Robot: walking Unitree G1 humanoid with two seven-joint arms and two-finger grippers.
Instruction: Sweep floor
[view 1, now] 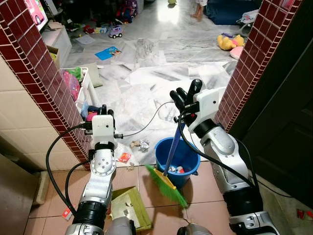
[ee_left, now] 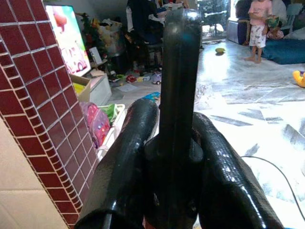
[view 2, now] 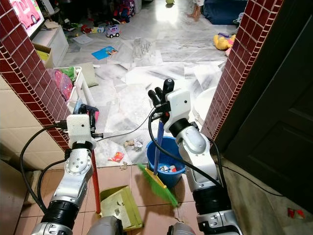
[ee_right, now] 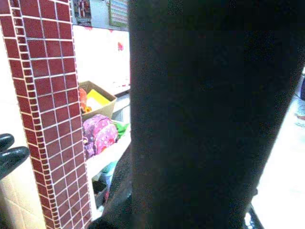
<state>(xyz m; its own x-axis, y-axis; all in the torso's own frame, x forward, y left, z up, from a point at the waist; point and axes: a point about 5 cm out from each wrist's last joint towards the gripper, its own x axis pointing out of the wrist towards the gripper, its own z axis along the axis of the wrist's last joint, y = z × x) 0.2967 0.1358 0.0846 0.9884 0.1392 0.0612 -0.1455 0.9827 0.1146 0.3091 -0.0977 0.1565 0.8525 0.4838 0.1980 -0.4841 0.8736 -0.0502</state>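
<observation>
We stand in a doorway framed by two dark red tiled pillars [view 1: 49, 83], looking onto a pale marble floor [view 1: 161, 54] strewn with paper, toys and scraps. Taking the blue bucket [view 1: 188, 155] as our landmark, it sits on the tan tiles just inside the threshold, with some litter in its bottom.

Our right gripper [view 1: 185, 95] is raised above the bucket, its fingers pressed around the top of the broom's blue handle [view 1: 172, 149]. The handle slants down across the bucket's near rim, and the green broom head [view 1: 166, 186] hangs just in front of the bucket, tilted, above the tiles.

To the bucket's left, our left gripper [view 2: 86, 110] holds a red handle; in the left wrist view its three fingers [ee_left: 126, 157] are closed together. Below it the red handle [view 2: 95, 183] runs down to the yellow-green dustpan [view 2: 120, 205], which rests on the tiles left of and nearer than the bucket.

Crumpled foil [view 1: 142, 144] and a red scrap [view 1: 124, 156] lie on the floor just left of the bucket. Far beyond it, a yellow plush toy [view 1: 230, 41] lies on the marble, and a person's bare feet [view 1: 198, 14] stand at the back.
</observation>
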